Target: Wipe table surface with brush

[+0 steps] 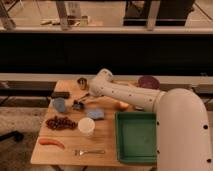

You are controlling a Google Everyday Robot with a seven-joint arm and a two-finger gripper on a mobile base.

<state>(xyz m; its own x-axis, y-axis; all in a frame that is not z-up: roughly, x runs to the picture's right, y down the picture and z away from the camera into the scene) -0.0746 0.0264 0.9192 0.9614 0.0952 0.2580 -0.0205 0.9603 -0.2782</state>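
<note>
The light tan wooden table surface (pixel 107 132) carries several small items. My white arm reaches in from the right, and its gripper (pixel 85 97) sits low over the table's left-middle, just below the metal cup. The gripper is shut on the brush (pixel 77 105). The brush's dark blocky head rests on or just above the wood, and its thin handle runs up into the gripper. The fingers are mostly hidden behind the brush and the wrist.
A metal cup (pixel 81 82) and a flat black bar (pixel 61 94) lie behind the brush, with a blue-grey object (pixel 59 104) to its left. Grapes (pixel 61 122), a white cup (pixel 86 126), a blue sponge (pixel 95 114), an orange (pixel 122 105), a red pepper (pixel 51 142) and a fork (pixel 89 151) are nearby. A green tray (pixel 136 137) is at the right.
</note>
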